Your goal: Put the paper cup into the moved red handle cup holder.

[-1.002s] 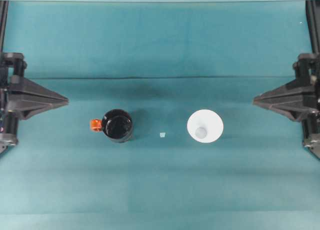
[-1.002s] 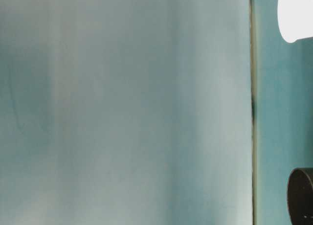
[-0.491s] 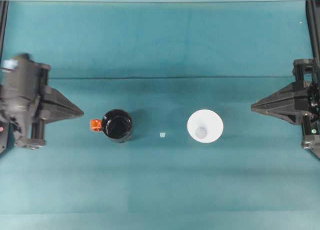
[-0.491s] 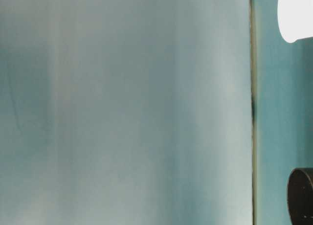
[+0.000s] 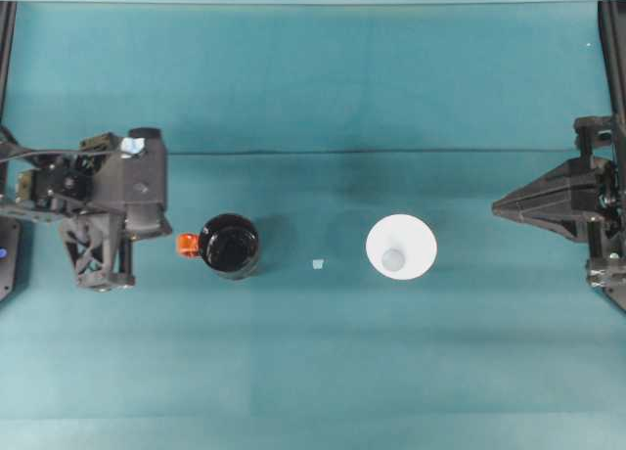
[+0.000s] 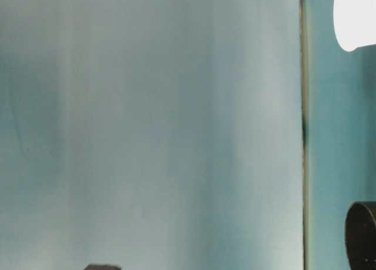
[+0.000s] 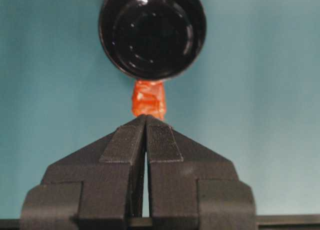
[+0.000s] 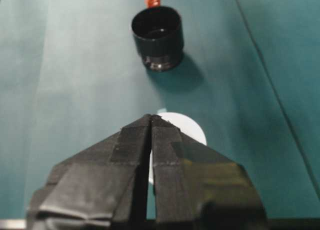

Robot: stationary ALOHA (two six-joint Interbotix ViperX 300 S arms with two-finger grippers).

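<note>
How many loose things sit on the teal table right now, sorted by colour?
White: 2, the paper cup and a tiny scrap lying between the cup and the holder.
Black with an orange-red tab: 1, the red handle cup holder.
Total: 3.

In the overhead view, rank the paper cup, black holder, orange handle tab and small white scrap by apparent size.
1. paper cup
2. black holder, slightly smaller
3. orange handle tab
4. white scrap
</note>
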